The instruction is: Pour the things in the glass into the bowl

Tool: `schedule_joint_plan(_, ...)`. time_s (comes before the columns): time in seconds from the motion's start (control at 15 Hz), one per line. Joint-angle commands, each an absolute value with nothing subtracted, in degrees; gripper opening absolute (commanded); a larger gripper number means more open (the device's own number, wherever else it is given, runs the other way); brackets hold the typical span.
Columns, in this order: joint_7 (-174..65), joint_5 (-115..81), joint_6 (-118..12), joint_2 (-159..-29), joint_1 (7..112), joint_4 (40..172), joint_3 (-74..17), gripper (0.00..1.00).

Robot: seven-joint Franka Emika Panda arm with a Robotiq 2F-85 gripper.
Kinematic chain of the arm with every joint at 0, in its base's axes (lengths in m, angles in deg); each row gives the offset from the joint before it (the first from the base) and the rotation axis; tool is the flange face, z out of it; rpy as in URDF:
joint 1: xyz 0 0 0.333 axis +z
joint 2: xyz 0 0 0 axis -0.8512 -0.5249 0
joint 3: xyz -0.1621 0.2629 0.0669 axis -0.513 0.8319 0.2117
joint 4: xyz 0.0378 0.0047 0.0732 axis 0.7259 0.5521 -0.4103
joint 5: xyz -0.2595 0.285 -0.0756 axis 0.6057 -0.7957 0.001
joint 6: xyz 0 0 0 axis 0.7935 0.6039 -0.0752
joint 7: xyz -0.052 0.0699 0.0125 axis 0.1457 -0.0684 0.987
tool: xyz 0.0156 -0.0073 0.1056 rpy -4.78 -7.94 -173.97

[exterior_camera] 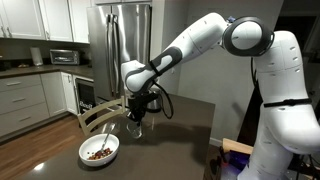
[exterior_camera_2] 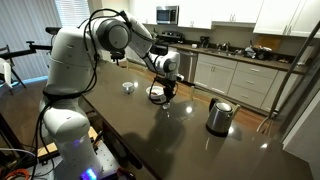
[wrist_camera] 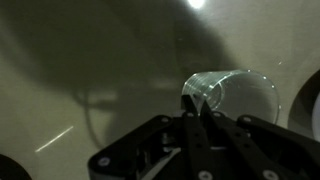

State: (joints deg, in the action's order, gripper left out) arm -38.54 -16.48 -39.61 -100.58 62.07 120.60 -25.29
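Observation:
My gripper point(exterior_camera: 137, 108) hangs over the dark table point(exterior_camera: 185, 135), and both exterior views show it point(exterior_camera_2: 166, 88). In the wrist view its fingers point(wrist_camera: 194, 103) are shut together on the rim of the clear glass point(wrist_camera: 228, 95). The glass point(exterior_camera: 137, 126) is upright, at or just above the tabletop. I cannot make out any bits inside it. The white bowl point(exterior_camera: 99, 151) sits near the table's edge, beside the glass, with brown bits point(exterior_camera: 98, 153) in it. The bowl looks small in an exterior view point(exterior_camera_2: 127, 87).
A shiny kettle point(exterior_camera_2: 219, 116) stands on the table, away from the glass. A wooden chair point(exterior_camera: 97, 118) stands behind the bowl. Kitchen counters point(exterior_camera: 30, 75) and a steel fridge point(exterior_camera: 118, 40) are at the back.

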Motion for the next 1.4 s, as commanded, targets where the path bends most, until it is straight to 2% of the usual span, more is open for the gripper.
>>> schedule_joint_plan(0.0,-41.6,-18.3,-40.8,-98.6,61.2,122.7,-25.5,0.03)
schedule_joint_plan(1.33,-50.0,-22.1,-40.5,-103.6,57.4,119.0,-26.1,0.03)
